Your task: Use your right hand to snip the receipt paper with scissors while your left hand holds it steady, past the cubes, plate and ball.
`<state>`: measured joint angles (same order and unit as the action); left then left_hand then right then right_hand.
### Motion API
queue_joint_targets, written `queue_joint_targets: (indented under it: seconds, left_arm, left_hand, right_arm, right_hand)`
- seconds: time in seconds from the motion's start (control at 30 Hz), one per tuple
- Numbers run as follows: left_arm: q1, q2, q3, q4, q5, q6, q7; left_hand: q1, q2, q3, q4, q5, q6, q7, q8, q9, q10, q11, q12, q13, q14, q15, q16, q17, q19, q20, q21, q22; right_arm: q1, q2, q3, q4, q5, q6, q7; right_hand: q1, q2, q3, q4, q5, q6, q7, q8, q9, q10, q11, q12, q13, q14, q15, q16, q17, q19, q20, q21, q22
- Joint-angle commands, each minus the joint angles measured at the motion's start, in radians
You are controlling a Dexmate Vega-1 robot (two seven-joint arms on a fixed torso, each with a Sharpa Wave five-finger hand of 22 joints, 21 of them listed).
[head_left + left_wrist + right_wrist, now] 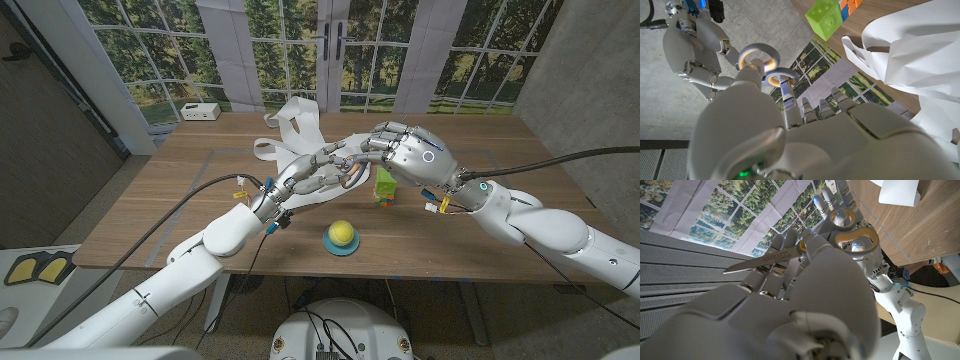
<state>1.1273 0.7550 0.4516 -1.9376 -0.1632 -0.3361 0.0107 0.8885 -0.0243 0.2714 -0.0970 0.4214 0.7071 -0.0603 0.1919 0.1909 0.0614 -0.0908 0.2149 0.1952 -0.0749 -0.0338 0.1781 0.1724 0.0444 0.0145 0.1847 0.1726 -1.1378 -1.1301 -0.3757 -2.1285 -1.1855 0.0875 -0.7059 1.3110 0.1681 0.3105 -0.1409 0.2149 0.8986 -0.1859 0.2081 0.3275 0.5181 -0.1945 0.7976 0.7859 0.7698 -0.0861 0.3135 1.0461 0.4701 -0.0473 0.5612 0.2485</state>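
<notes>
Both hands are raised over the middle of the wooden table (pixel 170 190), meeting above it. The right hand (pixel 412 152) comes in from the right side with its fingers curled around the scissors (pixel 790 254), and in the right wrist view the left hand's thumb and a finger pass through the grey loops with the yellow lining, while the blades run out closed, pointing away past the knuckles. The left hand (pixel 315 175) reaches up from the lower left and meets the right hand at the scissor handles; in the left wrist view its thumb and a finger are through the two loops (pixel 756 56). Whether that hand actually grips the scissors or only touches them, I cannot tell (the fingers overlap too closely from every angle).

The receipt paper (pixel 292 125) lies loose and looped on the far part of the table, beyond both hands, with one strip trailing back under the left hand. Neither hand looks to be holding it.

Just beneath the right hand stands a green cube (pixel 385 183), on top of a multicoloured one. Nearer the front edge a yellow ball (pixel 341 233) sits on a small blue plate (pixel 341 247). A white box (pixel 200 111) rests at the far left corner.
</notes>
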Motion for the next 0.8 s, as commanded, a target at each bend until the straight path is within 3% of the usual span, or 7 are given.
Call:
queue_joint_targets:
  seconds: [0.03, 0.33, 0.8]
  left_arm:
    - [-0.003, 0.005, 0.015, -0.02, 0.014, 0.027, -0.004]
    - [0.008, 0.025, 0.01, -0.05, 0.036, 0.062, 0.008]
    - [0.008, 0.022, 0.016, -0.044, 0.034, 0.049, 0.008]
  left_hand:
    - [0.009, 0.003, -0.008, -0.002, -0.003, -0.009, 0.003, -0.005, 0.001, 0.0, 0.007, 0.0, 0.003, -0.001, -0.035, 0.001, 0.0, -0.001, 0.005, 0.003, -0.001]
    - [0.018, -0.003, -0.017, -0.007, -0.005, -0.01, 0.02, -0.005, 0.001, 0.0, 0.012, 0.0, 0.003, 0.001, -0.033, 0.002, 0.0, -0.001, 0.008, 0.004, -0.002]
    - [0.03, 0.006, -0.025, -0.008, -0.01, 0.0, 0.024, 0.0, 0.003, 0.007, 0.018, 0.004, 0.003, 0.006, -0.029, 0.004, 0.0, 0.0, 0.012, 0.004, -0.001]
  right_arm:
    - [0.004, -0.008, -0.005, -0.013, -0.009, 0.014, 0.001]
    - [0.008, -0.005, -0.008, -0.015, -0.017, 0.021, -0.008]
    - [0.017, -0.013, -0.011, -0.022, -0.048, 0.03, -0.019]
  right_hand:
    - [-0.002, 0.01, 0.005, 0.005, 0.005, 0.005, -0.005, 0.002, 0.004, 0.005, -0.003, -0.003, 0.004, 0.007, -0.154, -0.009, 0.003, -0.007, -0.109, 0.009, 0.002]
    - [-0.004, 0.011, 0.003, 0.007, 0.005, 0.004, -0.006, 0.001, 0.004, 0.008, -0.003, -0.007, 0.004, 0.005, -0.155, -0.015, 0.001, -0.015, -0.119, 0.019, 0.0]
    - [-0.005, 0.011, 0.003, 0.008, 0.004, 0.005, -0.005, 0.001, 0.005, 0.009, -0.002, -0.012, 0.004, 0.005, -0.155, -0.021, 0.001, -0.021, -0.122, 0.033, -0.003]
